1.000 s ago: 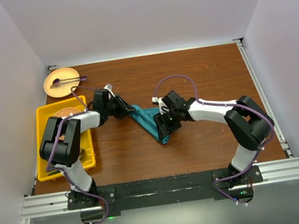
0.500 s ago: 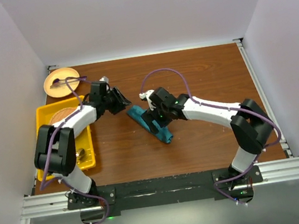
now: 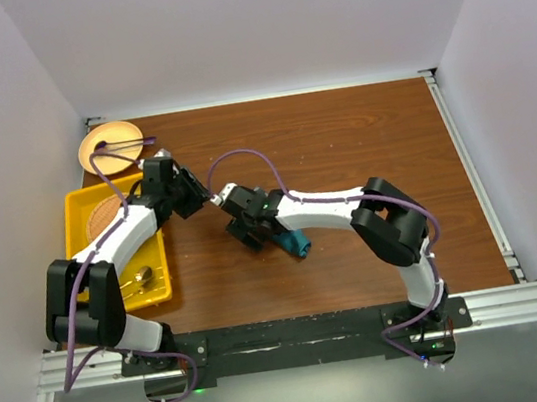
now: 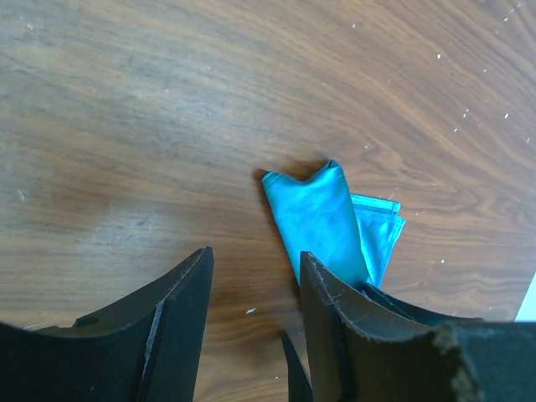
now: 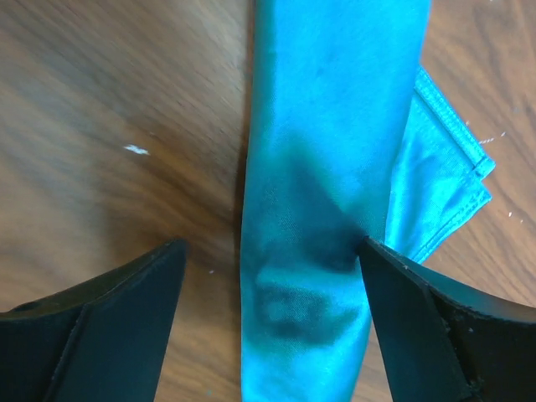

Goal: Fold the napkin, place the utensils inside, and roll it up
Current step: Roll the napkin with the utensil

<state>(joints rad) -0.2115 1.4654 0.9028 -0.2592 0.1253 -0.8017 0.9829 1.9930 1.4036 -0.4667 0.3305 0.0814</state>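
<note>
At the far left, your yellow tray point(image 3: 72, 222) holds a gold utensil point(image 3: 142, 276), well apart from the cloth. Your left gripper point(image 4: 254, 260) hovers over the wooden table point(image 3: 340, 140) just right of the tray, with its fingers apart and nothing between them. Next along, your right gripper point(image 5: 272, 243) sits low over the napkin point(image 4: 322, 222) — its fingers are spread wide, straddling the cloth without clamping it. The napkin lies near the table's middle, folded into a narrow strip. From overhead its long axis runs diagonally from far-left to near-right — only the near-right end shows past the gripper. A looser layer pokes out along one side.
</note>
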